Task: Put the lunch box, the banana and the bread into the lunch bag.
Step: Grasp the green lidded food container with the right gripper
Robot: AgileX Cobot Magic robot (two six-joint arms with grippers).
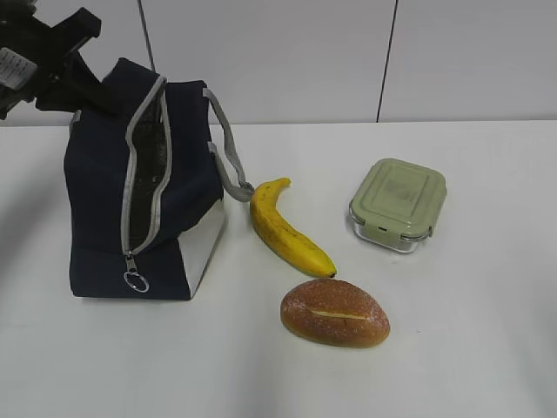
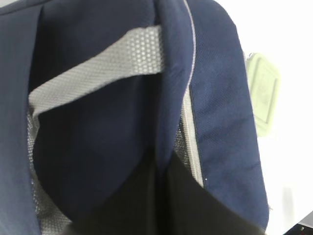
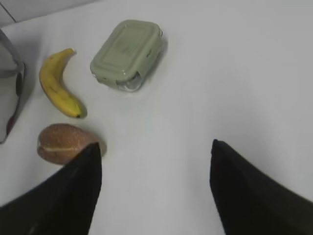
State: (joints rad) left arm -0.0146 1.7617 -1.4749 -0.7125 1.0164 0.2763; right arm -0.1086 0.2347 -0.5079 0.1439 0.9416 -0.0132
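The navy lunch bag (image 1: 96,200) stands at the left with its zipper open and the ring pull (image 1: 135,280) low at the front. My left gripper (image 1: 87,91) is at the bag's top back edge. In the left wrist view it (image 2: 161,166) is shut on the navy fabric beside the grey strap (image 2: 98,68). The banana (image 1: 287,231) lies right of the bag. The bread (image 1: 335,313) lies in front of it. The green-lidded lunch box (image 1: 399,203) sits at the right. My right gripper (image 3: 155,147) is open and empty above the table, its left finger over the bread (image 3: 61,142).
The right wrist view also shows the banana (image 3: 56,88), the lunch box (image 3: 127,51) and a bit of the bag's strap (image 3: 12,63) at the left edge. The white table (image 1: 470,348) ends at a panelled wall behind. The right gripper is out of the exterior view.
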